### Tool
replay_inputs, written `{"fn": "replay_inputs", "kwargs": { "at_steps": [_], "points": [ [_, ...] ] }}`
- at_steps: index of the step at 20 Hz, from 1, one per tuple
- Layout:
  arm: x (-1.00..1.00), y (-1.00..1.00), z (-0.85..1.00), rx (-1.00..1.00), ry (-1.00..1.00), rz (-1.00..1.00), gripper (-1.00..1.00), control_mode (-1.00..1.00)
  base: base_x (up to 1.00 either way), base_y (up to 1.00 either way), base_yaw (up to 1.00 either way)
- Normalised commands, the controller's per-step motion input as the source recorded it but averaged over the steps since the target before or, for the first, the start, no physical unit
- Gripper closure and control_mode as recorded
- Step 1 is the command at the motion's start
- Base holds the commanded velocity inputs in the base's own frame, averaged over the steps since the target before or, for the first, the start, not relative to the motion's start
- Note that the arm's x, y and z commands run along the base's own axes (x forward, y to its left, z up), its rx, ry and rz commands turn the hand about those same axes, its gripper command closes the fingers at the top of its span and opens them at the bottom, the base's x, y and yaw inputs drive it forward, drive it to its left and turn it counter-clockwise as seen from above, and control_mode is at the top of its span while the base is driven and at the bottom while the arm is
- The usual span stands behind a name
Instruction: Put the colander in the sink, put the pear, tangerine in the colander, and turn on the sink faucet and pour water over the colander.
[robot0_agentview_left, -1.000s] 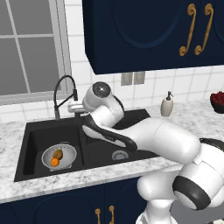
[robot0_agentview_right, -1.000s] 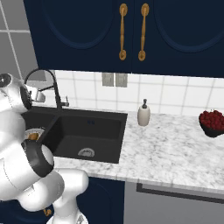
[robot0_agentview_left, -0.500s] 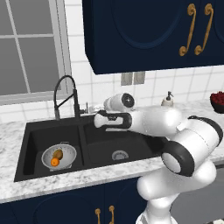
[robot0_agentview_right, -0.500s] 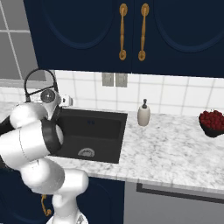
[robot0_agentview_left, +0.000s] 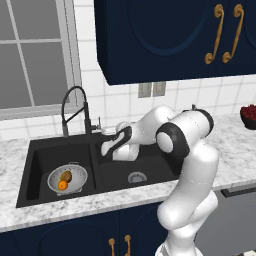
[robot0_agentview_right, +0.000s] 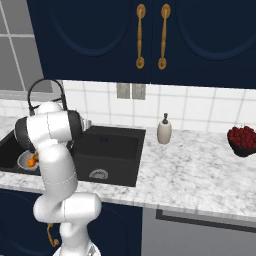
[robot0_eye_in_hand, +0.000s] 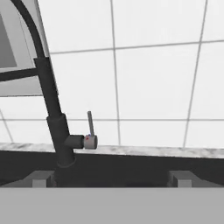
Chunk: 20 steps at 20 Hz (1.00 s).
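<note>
Jaws apart, gripper (robot0_eye_in_hand: 112, 181) faces the faucet lever (robot0_eye_in_hand: 90, 124) — I must shift left, squarely onto it, before pushing.

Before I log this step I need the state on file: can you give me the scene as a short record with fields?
colander: in the left basin of the sink
sink: black double basin, no water seen running
pear: inside the colander
tangerine: inside the colander, beside the pear
sink faucet: behind the divider between the basins, side lever upright
gripper: open, empty, facing the faucet lever
task left: turn on the faucet
</note>
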Motion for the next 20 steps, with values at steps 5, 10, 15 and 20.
{"fn": "replay_inputs", "kwargs": {
  "at_steps": [5, 10, 15, 20],
  "points": [
    [0.46, 0.0, -0.06, 0.05, -0.03, -0.12, -1.0, -1.0, 0.0, 0.0, 0.0],
    [0.26, 0.09, 0.05, 0.02, -0.11, -0.01, -1.0, -1.0, 0.0, 0.0, 0.0],
    [0.17, 0.31, -0.21, 0.0, -0.17, 0.0, -1.0, -1.0, 0.0, 0.0, 0.0],
    [0.05, 0.4, -0.47, 0.0, -0.11, 0.0, -1.0, -1.0, 0.0, 0.0, 0.0]
  ]
}}
